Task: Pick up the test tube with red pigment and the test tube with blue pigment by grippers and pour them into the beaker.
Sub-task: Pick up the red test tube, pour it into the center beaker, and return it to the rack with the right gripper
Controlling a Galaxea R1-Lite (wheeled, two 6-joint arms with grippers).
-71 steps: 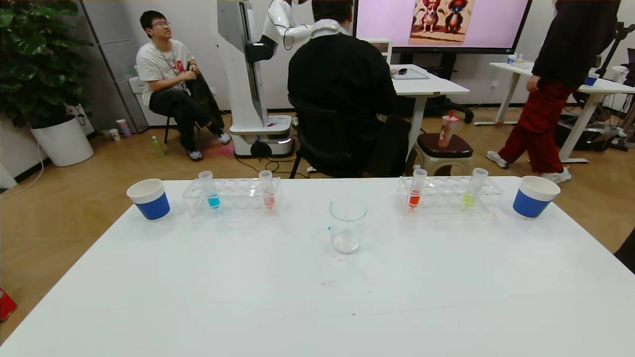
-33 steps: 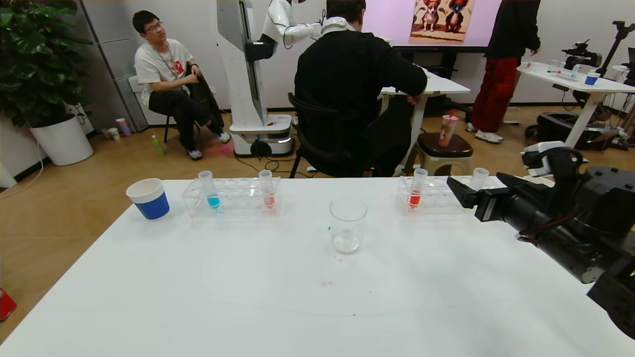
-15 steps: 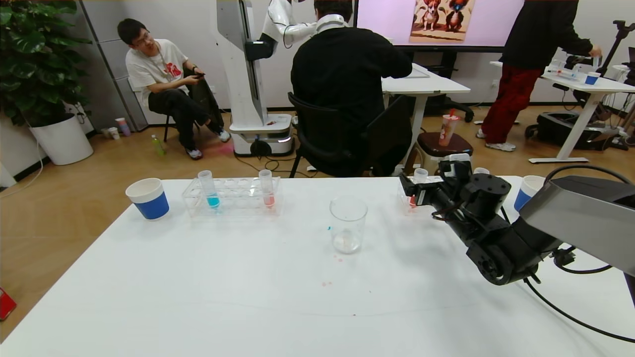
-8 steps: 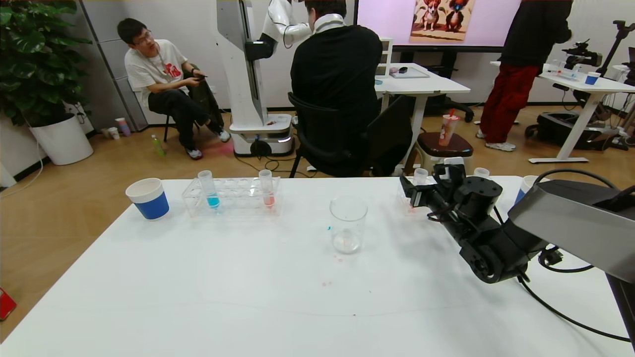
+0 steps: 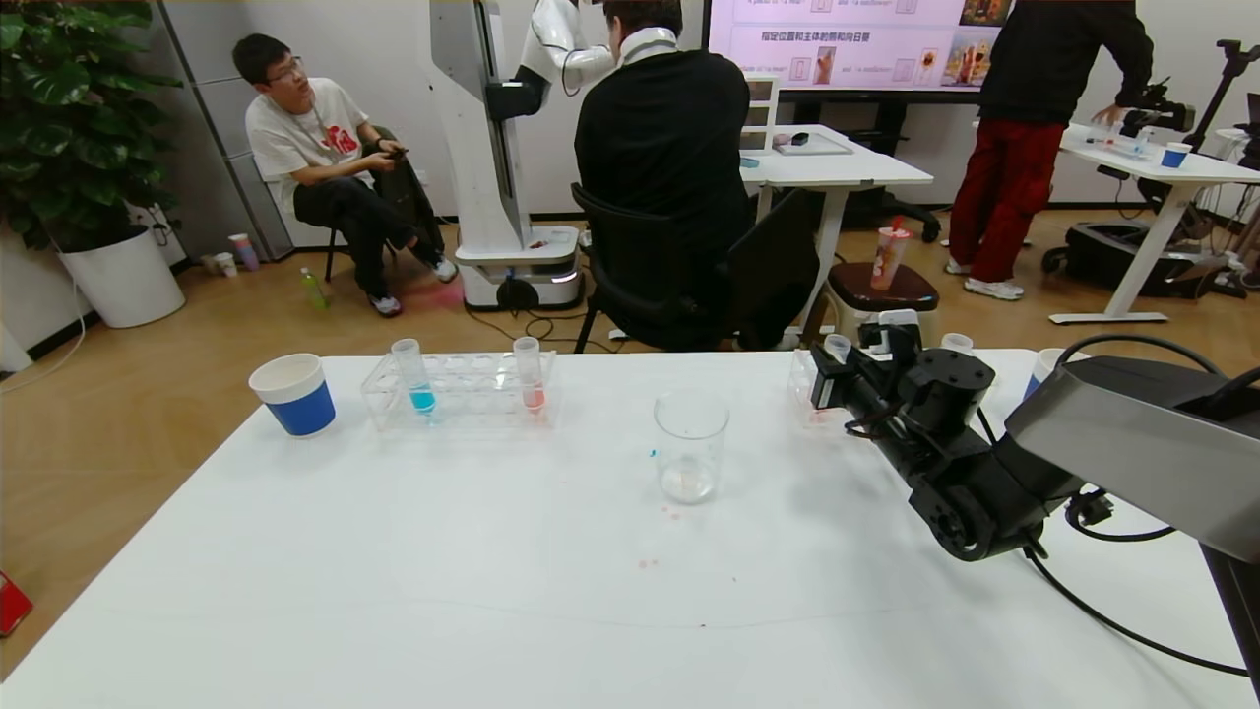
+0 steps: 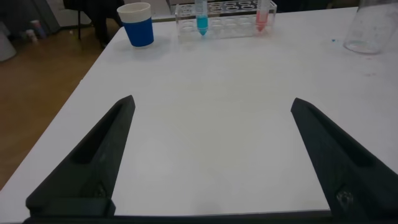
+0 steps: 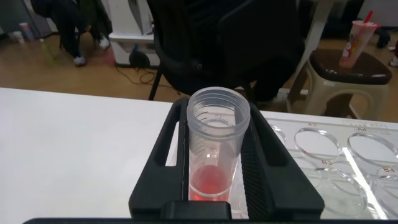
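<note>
The test tube with red pigment [image 7: 217, 143] stood in the rack [image 7: 336, 155] at the far right of the table [image 5: 492, 571], red liquid pooled at its bottom. The right gripper [image 5: 825, 379] was clamped on it, one finger on each side; a second before, its jaws had stood wide. The test tube with blue pigment [image 5: 413, 374] sat in the far left rack [image 5: 463, 389], beside a pinkish tube [image 5: 530, 374]. The beaker [image 5: 690, 448] stood mid-table, holding only faint residue. The left gripper [image 6: 211, 155] hovered spread wide over the near left, holding nothing.
</note>
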